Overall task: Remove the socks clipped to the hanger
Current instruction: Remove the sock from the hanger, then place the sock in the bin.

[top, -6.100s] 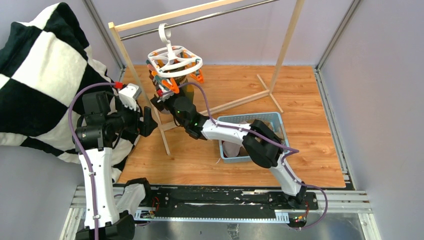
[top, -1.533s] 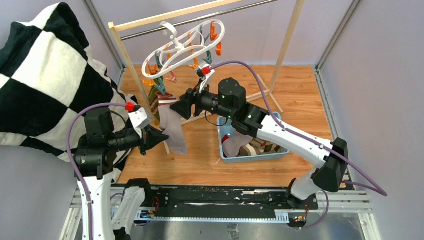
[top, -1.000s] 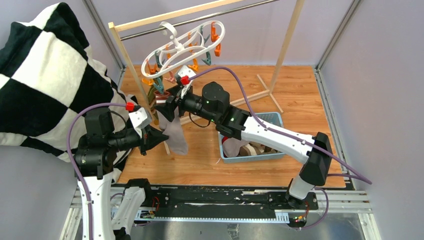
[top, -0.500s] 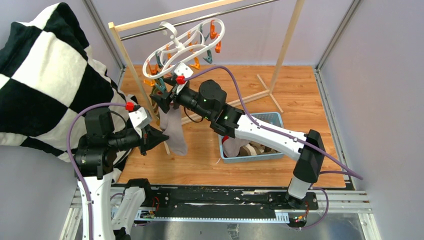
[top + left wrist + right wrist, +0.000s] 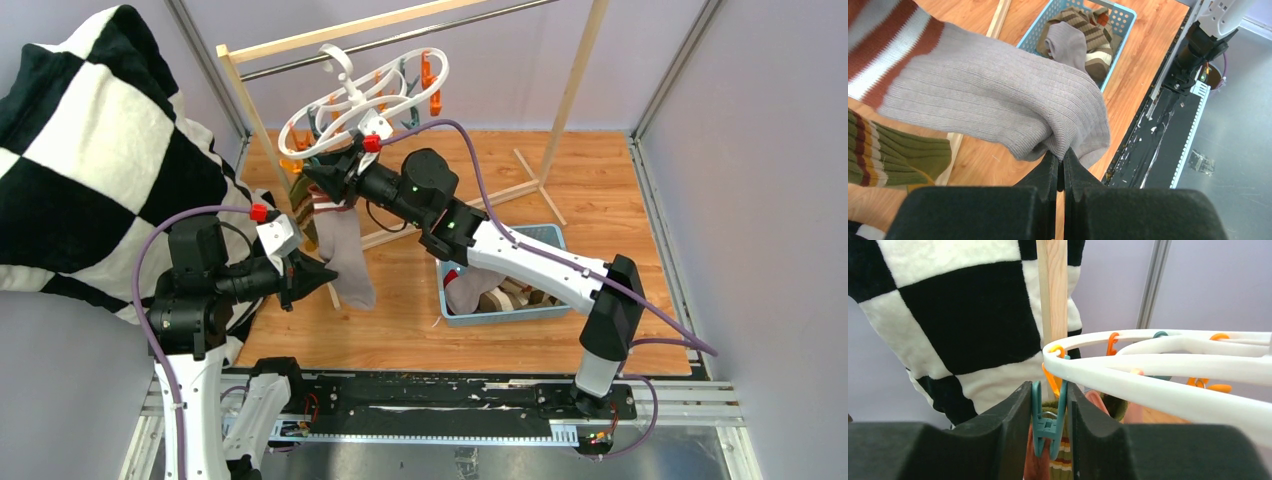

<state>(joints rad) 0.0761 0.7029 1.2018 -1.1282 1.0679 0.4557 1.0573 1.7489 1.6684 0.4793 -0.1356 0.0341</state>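
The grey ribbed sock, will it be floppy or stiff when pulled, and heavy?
Probably floppy: the grey ribbed sock bunches where the shut left pincer pinches it. Likely light: it hangs slack below the white plastic clip hanger. Its ribbed knit looks grippy, so slipping seems unlikely.

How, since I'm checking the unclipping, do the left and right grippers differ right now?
The left gripper is shut on the hanging end of the grey sock; the right gripper pinches a teal clothespin. The left gripper grips soft fabric, the right gripper hard plastic under the white hanger. Both grippers are black.
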